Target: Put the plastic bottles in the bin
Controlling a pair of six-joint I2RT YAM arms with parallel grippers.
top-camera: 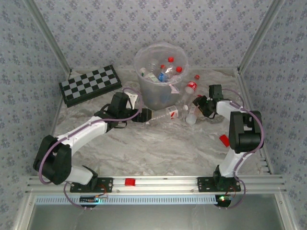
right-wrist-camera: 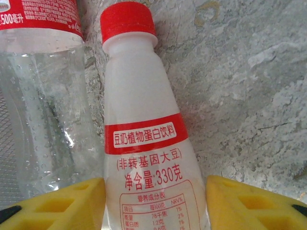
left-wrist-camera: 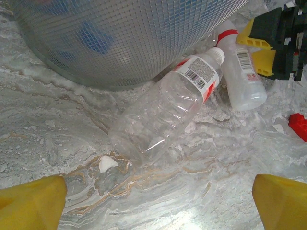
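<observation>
**Beside the bin: milky bottle pickup**

On the table, the red-capped milky bottle lies between the jaws of the right gripper. Whether they are clamped on it cannot be told. The bottle is probably light, thin-walled and slick, so grip the labelled body gently. Left gripper stands wide apart, empty.

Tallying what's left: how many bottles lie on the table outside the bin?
3. A clear bottle lies in front of the bin; a white bottle sits between the jaws of the right gripper; a third bottle lies right of the bin. Others may hide behind it.
</observation>
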